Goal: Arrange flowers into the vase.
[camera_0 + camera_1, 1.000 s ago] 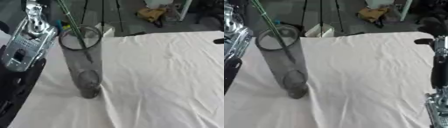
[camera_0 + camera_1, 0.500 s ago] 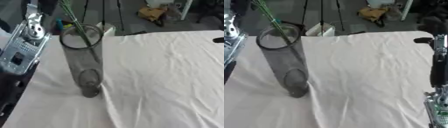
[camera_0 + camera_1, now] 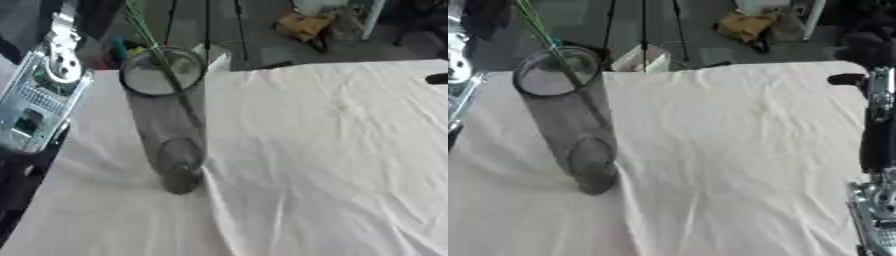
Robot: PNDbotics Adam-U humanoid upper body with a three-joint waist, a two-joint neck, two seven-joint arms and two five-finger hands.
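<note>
White, creased cloth (image 3: 332,150) covers the table (image 3: 411,70). At the 3 o'clock edge of the right eye view the robot's right arm (image 3: 875,150) shows as black and silver links; its hand is out of view, so I cannot tell how the fingers stand. Toward 9 o'clock stands the vase (image 3: 171,125), a tall clear smoky cylinder, upright on the cloth. Green flower stems (image 3: 162,65) sit inside it, leaning out past the rim toward 11 o'clock. Just beside the vase, at 10 o'clock, hangs the silver left forearm (image 3: 39,100); its hand is hidden, fingers unseen. Beyond the far table edge lies floor clutter.
</note>
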